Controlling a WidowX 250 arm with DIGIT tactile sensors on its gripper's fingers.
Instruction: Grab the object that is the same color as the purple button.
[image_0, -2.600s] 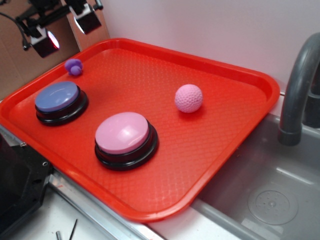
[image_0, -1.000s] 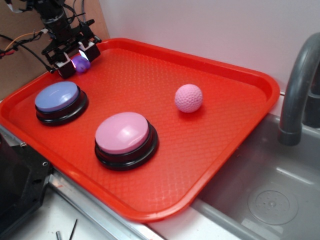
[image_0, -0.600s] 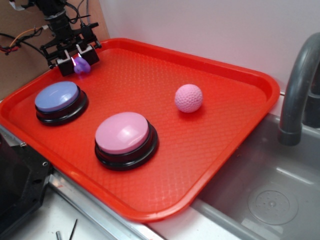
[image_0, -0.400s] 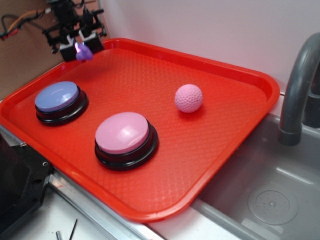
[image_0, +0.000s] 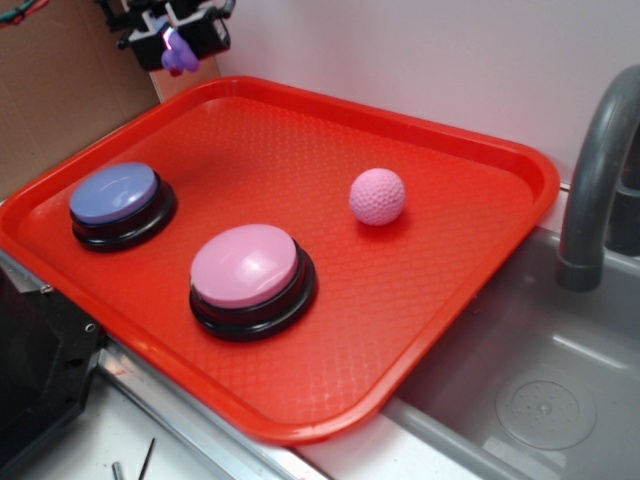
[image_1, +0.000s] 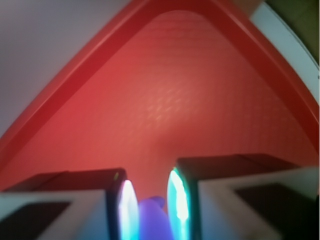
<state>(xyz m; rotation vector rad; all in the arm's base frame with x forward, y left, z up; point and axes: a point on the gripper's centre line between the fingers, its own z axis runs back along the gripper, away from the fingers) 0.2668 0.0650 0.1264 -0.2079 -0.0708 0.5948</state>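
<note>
The tiny purple knobbly object hangs in the air above the tray's far left corner, pinched between the fingers of my gripper, which is shut on it. In the wrist view the object shows as a purple lump squeezed between the two glowing pads, with my gripper high over the red tray. The purple button, a periwinkle dome on a black base, sits on the tray's left side, well below the gripper.
A pink domed button stands on the red tray near the front. A pink dimpled golf ball lies mid-tray. A grey sink and faucet are at right. Brown cardboard stands at far left.
My gripper came down onto the purple object, shut on it, then rose up and slightly right with it, lifting it off the tray.
</note>
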